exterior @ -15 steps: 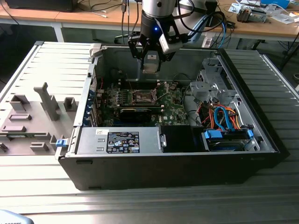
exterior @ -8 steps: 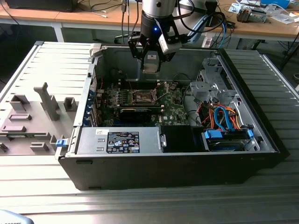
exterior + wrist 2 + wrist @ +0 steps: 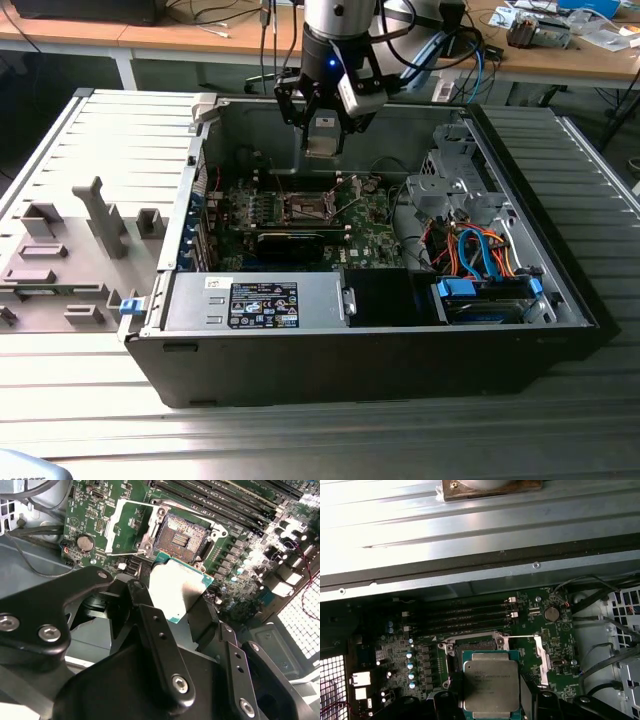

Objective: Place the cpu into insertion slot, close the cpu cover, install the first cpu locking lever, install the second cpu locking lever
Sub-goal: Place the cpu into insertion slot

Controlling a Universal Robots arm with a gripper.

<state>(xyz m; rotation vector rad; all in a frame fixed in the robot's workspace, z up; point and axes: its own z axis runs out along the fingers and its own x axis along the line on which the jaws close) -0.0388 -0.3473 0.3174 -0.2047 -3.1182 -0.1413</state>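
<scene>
Pincer (image 3: 325, 148) pinching the cpu (image 3: 322, 134), raised above the open computer case (image 3: 350, 365).
In the second wrist view the black fingers (image 3: 150, 625) are pressed onto two opposite edges of the chip, its silvery face showing between them. Just past the fingertips, on the green motherboard (image 3: 85, 510), lies the insertion slot (image 3: 181, 536), uncovered, its dark contact field bare and apart from the chip. The cpu cover (image 3: 540, 657) stands swung open at one side of the slot, off to the side of the pincer.

Even room light fills the exterior view. In the first wrist view, glare whitens the ribbed table top; the motherboard (image 3: 551, 642) lies dimmer.
</scene>
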